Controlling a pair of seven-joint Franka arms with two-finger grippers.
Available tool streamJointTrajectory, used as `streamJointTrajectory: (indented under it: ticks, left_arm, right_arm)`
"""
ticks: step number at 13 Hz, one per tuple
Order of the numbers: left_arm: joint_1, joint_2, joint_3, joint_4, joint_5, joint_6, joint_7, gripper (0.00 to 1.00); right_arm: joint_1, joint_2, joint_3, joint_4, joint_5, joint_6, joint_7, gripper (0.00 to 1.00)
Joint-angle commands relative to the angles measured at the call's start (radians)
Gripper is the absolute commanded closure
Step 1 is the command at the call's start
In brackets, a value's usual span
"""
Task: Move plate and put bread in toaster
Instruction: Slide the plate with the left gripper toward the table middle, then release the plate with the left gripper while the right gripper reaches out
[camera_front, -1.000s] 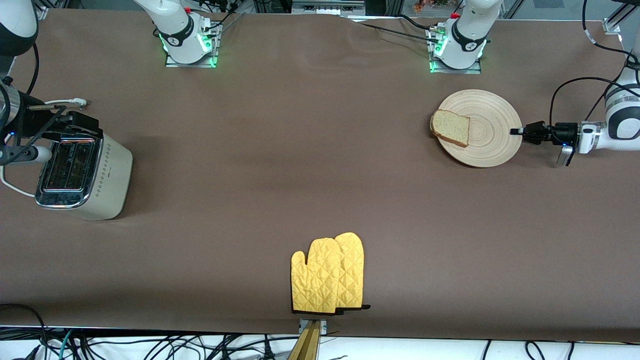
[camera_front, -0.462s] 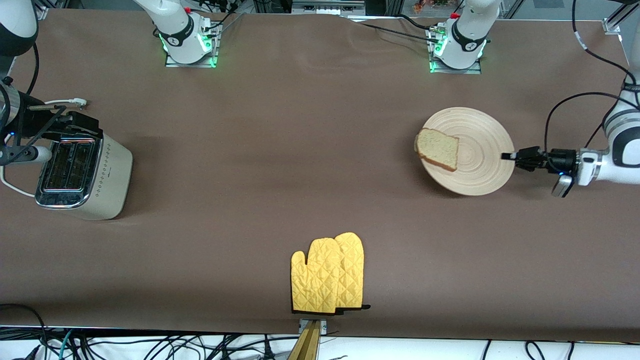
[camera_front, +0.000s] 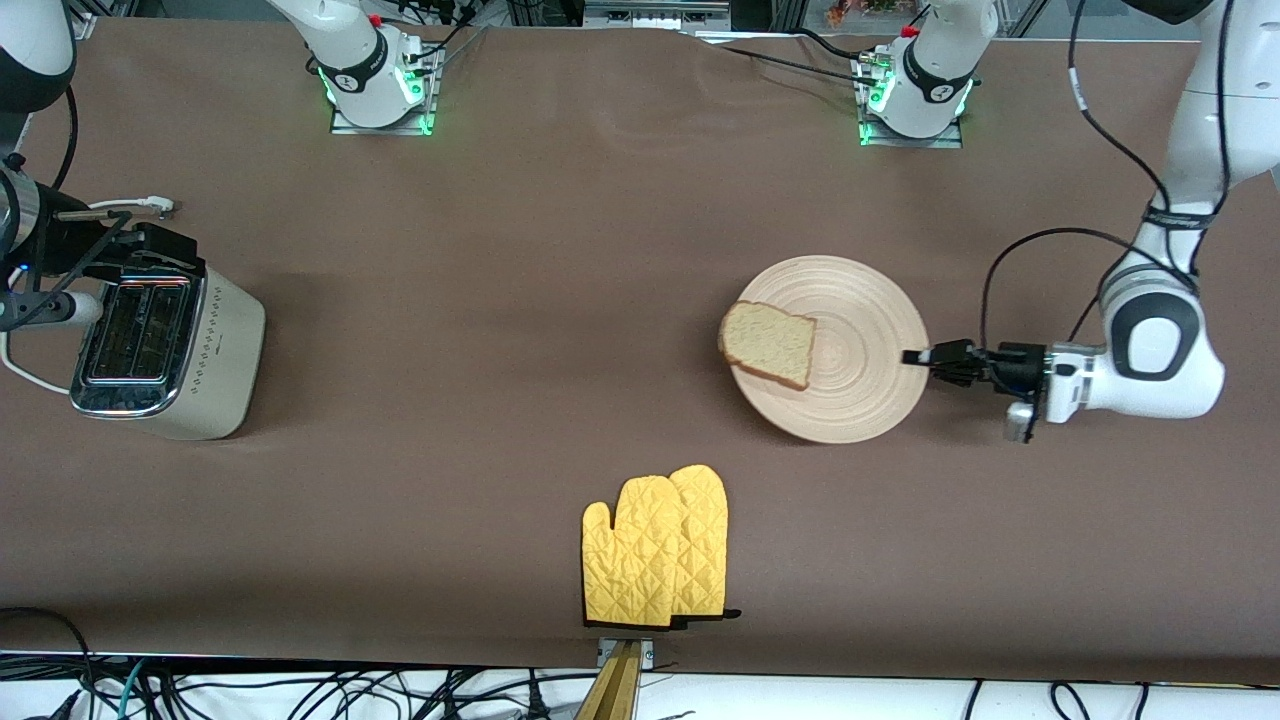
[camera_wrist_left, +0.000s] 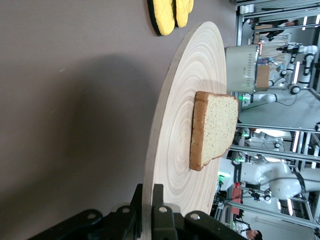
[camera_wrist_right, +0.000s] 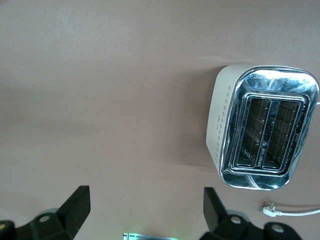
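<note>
My left gripper is shut on the rim of the round wooden plate and holds it a little above the table. The bread lies on the plate, at the edge toward the right arm's end. In the left wrist view the jaws clamp the plate's rim, with the bread on it. The cream toaster stands at the right arm's end of the table, its slots empty. My right gripper is open and empty, up in the air beside the toaster.
A pair of yellow oven mitts lies near the table's front edge, nearer to the front camera than the plate. The toaster's white cord plug lies on the table by the toaster. Brown cloth covers the table between plate and toaster.
My left gripper has carried the plate with the bread toward the middle of the table and the right arm's end. The right arm and the toaster have not moved.
</note>
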Motion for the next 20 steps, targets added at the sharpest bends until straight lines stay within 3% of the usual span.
streamJointTrajectory:
  ticks: [1,5,9,10,11,12,16,18,20]
  left_arm:
    - [-0.101,0.002,0.008,-0.034,-0.129,0.097,-0.018,1.00]
    - [-0.282,0.024,0.008,-0.089,-0.327,0.256,0.000,1.00]
    - [-0.370,0.053,0.008,-0.094,-0.354,0.349,0.031,1.00]
    - [-0.370,0.058,0.008,-0.100,-0.355,0.349,0.031,0.90]
    - [-0.369,0.058,0.009,-0.106,-0.354,0.349,0.031,0.34]
    - [-0.364,0.058,0.009,-0.109,-0.354,0.349,0.031,0.00]
    - [-0.308,0.021,0.023,-0.112,-0.305,0.278,0.026,0.00]
    - [-0.193,-0.003,0.022,-0.099,-0.149,0.148,0.012,0.00]
    - [-0.096,-0.077,0.023,-0.091,0.024,0.077,0.002,0.00]
  right_arm:
    - [-0.004,0.014,0.000,0.023,-0.006,-0.008,0.001,0.00]
    - [0.003,0.017,0.001,0.023,-0.007,-0.008,0.002,0.00]
    - [-0.001,0.035,0.001,0.023,-0.009,-0.006,0.002,0.00]
    - [0.000,0.040,0.001,0.023,-0.022,-0.006,0.002,0.00]
    - [0.002,0.044,0.001,0.023,-0.039,-0.004,0.002,0.00]
    - [0.003,0.049,0.001,0.020,-0.046,-0.004,0.002,0.00]
    - [0.006,0.070,0.004,0.016,-0.032,-0.004,0.004,0.00]
    - [0.042,0.078,0.006,0.013,-0.015,-0.003,0.007,0.00]
    - [0.045,0.113,0.006,0.010,0.112,0.017,0.015,0.00]
